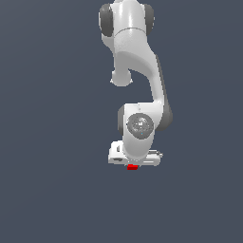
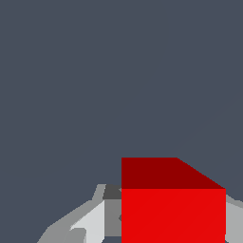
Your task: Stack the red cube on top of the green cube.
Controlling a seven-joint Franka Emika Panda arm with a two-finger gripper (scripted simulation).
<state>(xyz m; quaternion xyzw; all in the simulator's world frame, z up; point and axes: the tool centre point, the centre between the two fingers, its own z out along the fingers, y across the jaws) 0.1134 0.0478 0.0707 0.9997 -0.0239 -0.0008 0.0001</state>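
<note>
The red cube (image 1: pixel 132 166) shows as a small red patch just under the white hand of my gripper (image 1: pixel 134 163) in the exterior view. In the wrist view the red cube (image 2: pixel 173 213) fills the space between the two grey fingers (image 2: pixel 90 223), which touch its two sides. My gripper (image 2: pixel 173 230) is shut on it. The green cube shows in neither view; it is hidden or out of view.
The white arm (image 1: pixel 135 71) hangs down the middle of the exterior view over a plain dark grey surface (image 1: pixel 47 142). No other object shows.
</note>
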